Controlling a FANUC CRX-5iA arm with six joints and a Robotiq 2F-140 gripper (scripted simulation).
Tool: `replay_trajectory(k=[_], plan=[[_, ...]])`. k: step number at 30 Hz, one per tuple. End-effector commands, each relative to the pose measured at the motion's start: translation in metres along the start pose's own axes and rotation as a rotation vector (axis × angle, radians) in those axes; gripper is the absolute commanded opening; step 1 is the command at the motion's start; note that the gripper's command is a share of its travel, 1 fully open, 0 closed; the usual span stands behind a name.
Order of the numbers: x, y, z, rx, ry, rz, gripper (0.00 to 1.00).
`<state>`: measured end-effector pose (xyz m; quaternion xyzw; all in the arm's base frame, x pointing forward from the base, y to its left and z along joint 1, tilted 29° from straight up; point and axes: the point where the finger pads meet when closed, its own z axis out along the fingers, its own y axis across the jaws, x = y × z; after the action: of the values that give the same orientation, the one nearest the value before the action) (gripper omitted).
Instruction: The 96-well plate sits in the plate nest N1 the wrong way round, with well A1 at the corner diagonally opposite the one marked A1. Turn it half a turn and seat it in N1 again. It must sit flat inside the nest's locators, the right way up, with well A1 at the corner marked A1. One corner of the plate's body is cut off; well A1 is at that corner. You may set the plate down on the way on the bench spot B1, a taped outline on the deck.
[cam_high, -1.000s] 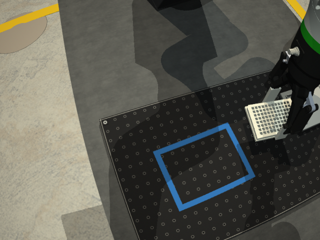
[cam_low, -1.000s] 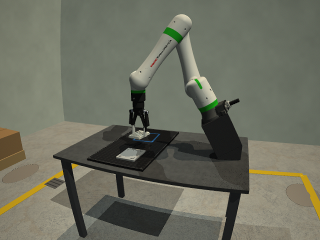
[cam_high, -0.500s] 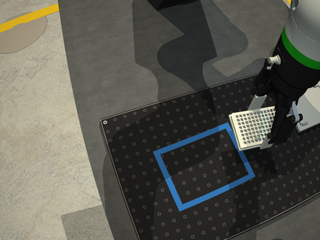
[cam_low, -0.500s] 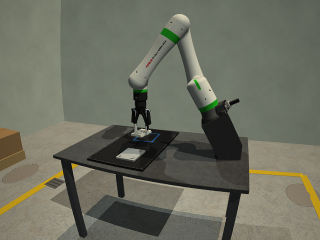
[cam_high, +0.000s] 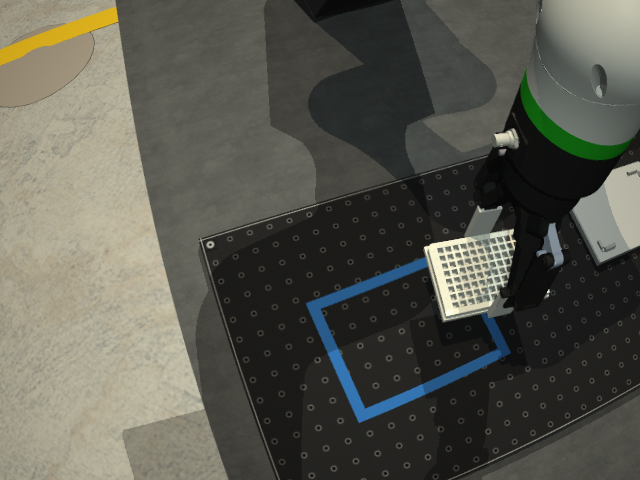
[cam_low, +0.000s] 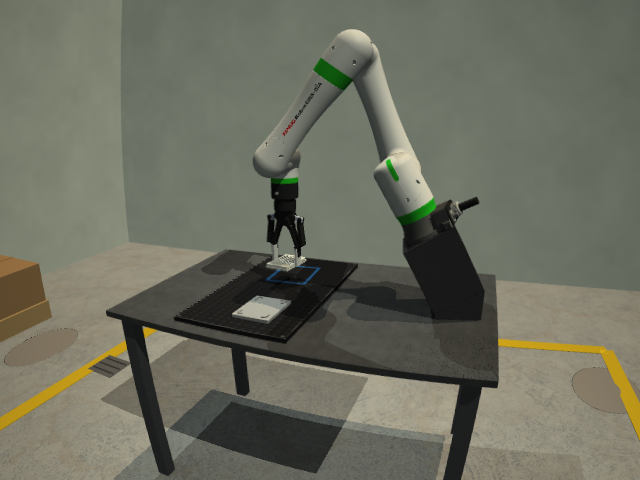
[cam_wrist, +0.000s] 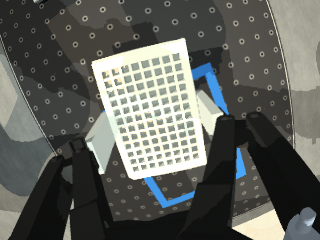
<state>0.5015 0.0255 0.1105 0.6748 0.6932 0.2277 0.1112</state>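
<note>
The white 96-well plate (cam_high: 471, 273) hangs level, wells up, above the blue-taped outline's (cam_high: 330, 351) corner.

You see a matt off-white plastic 96-well plate (cam_high: 471, 272), a matt black perforated deck (cam_high: 289, 289) with flat blue tape outline B1 (cam_high: 330, 356), a smooth pale grey nest N1 (cam_low: 261, 308), glossy white arm shell (cam_low: 305, 111), rough speckled concrete floor (cam_high: 62, 217).
</note>
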Motion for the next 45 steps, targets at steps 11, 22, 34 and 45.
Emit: replay_trajectory(k=[11, 22, 34, 45], plan=[[-0.041, 0.012, 0.002, 0.003, 0.005, -0.001, 0.0], [-0.07, 0.02, 0.003, 0.003, 0.005, -0.001, 0.0], [-0.084, 0.024, 0.004, 0.003, 0.005, 0.066, 0.0], [-0.084, 0.024, 0.004, 0.003, 0.004, 0.143, 0.0]])
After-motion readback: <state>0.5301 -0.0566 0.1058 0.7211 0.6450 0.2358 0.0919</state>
